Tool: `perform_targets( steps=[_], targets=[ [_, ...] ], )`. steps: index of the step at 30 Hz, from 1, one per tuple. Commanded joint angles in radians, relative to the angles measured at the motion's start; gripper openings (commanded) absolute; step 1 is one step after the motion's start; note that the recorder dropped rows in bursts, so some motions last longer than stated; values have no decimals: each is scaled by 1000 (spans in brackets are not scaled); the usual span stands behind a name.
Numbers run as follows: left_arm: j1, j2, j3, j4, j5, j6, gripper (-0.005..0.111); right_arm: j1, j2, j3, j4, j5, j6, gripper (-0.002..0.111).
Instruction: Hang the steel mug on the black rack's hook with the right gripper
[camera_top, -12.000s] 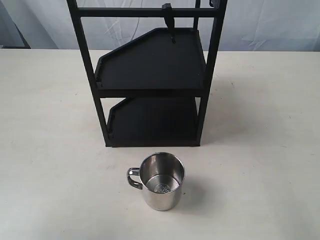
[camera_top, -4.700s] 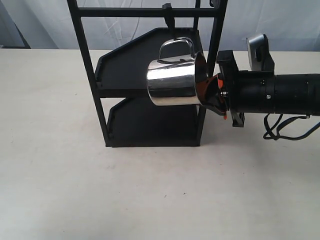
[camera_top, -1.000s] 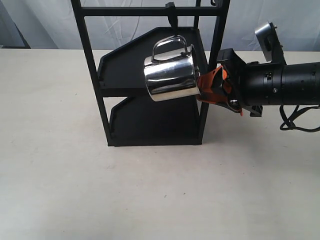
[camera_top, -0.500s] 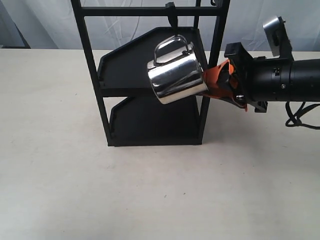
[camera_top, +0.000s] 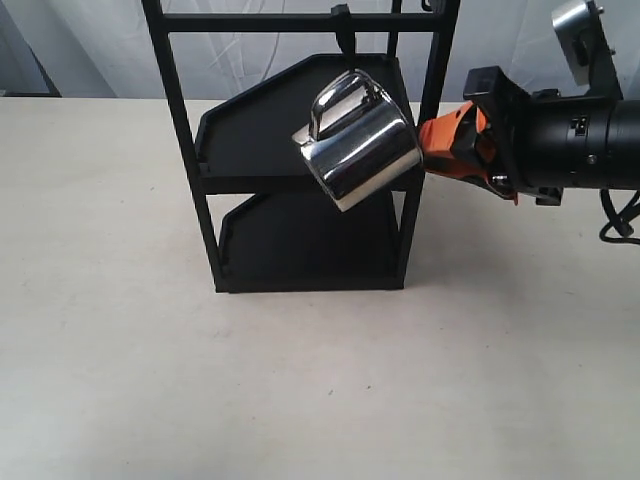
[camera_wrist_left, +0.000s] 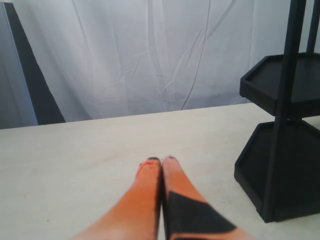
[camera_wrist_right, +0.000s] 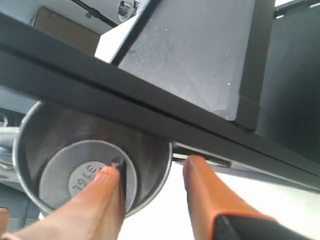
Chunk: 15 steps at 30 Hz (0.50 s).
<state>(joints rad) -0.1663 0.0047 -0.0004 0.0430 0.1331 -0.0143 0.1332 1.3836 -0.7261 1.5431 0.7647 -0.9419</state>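
The steel mug (camera_top: 365, 150) hangs tilted in front of the black rack (camera_top: 181, 120), mouth turned right and upward. Its looped handle (camera_top: 335, 95) sits just under the hook (camera_top: 344, 28) on the top crossbar; whether the prong passes through the loop is unclear. My right gripper (camera_top: 428, 148) comes in from the right at the mug's mouth. In the right wrist view the right gripper (camera_wrist_right: 155, 164) is open: one finger (camera_wrist_right: 107, 192) is inside the mug (camera_wrist_right: 65, 145), the other outside its rim, under a rack bar (camera_wrist_right: 150, 110). My left gripper (camera_wrist_left: 161, 160) is shut and empty.
The rack's two trays, the upper shelf (camera_top: 260, 130) and the lower shelf (camera_top: 300, 240), stand right behind the mug. From the left wrist view the rack (camera_wrist_left: 280, 125) is off to one side on the pale table (camera_top: 150, 380). White curtain lines the back.
The right gripper has drawn back to the right and slightly up. The mug has tipped further, its base swinging down and its mouth lifting toward the gripper. The rack stays still.
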Motion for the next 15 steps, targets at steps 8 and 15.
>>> perform_targets(
  steps=[8, 15],
  targets=[
    [-5, -5, 0, 3, -5, -2, 2, -5, -212, 3, -307, -146, 241, 39],
    [-5, -5, 0, 3, -5, -2, 2, -5, -421, 3, -630, -66, 372, 39]
  ],
)
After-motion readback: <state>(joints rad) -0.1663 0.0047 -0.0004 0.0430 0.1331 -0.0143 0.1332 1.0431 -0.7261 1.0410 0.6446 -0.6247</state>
